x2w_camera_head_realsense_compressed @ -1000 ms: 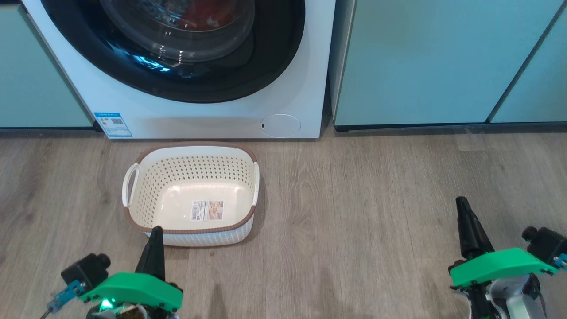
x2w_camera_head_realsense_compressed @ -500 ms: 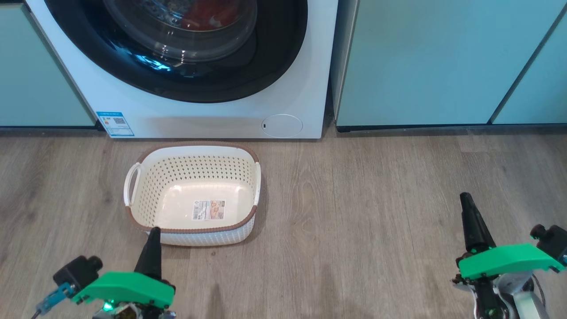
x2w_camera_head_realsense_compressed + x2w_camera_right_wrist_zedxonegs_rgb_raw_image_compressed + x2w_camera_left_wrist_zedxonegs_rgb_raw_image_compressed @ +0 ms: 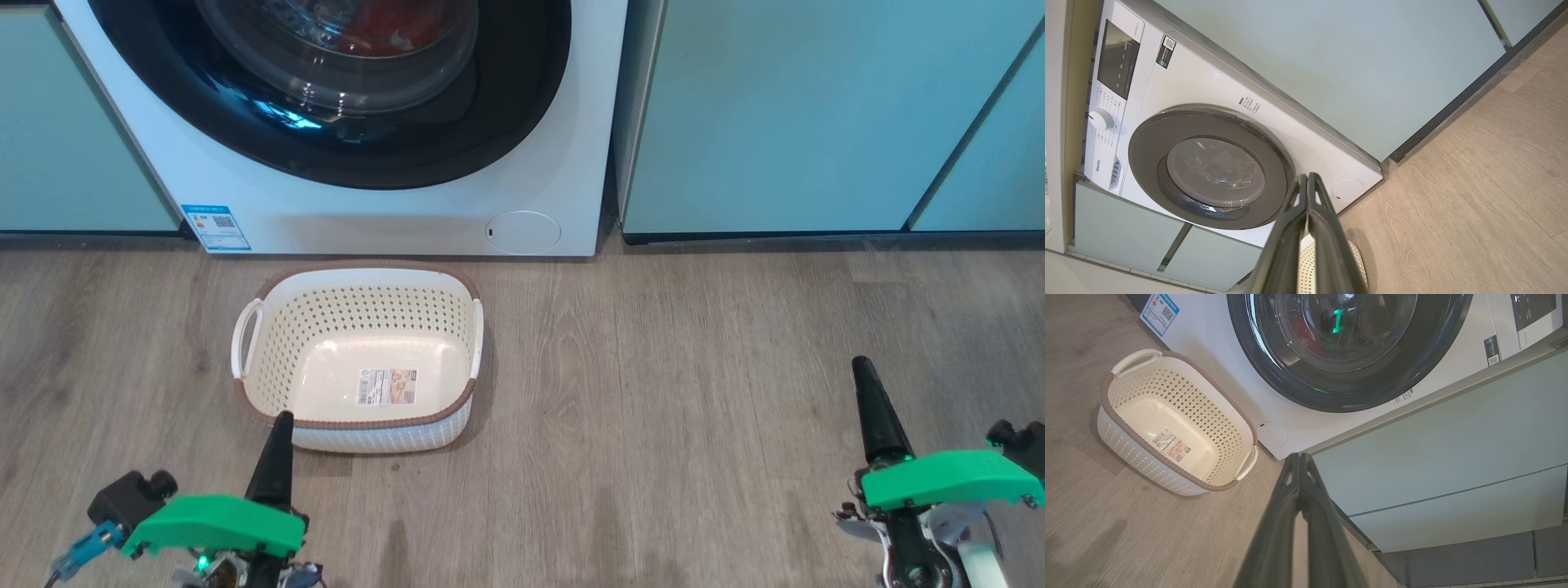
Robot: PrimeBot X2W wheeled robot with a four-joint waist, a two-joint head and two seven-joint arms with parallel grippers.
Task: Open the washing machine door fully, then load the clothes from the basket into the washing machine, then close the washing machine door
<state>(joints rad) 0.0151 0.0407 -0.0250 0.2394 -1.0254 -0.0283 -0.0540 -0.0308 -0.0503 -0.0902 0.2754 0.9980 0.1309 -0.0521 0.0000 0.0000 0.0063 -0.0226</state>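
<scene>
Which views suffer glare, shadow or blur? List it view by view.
Head view: blue-white glare on the rim of the washing machine door, a soft sheen on the floor of the basket, a shadow at its right. Left wrist view: a green glint in the door glass; the left gripper looks soft up close. Right wrist view: tilted, wide-angle scene; the right gripper blurs near the lens.

- I have open grey-brown wood floor (image 3: 694,392) right of the cream holed plastic basket (image 3: 359,310).
- The round black-rimmed glass door (image 3: 506,122), shut, blocks my way in.
</scene>
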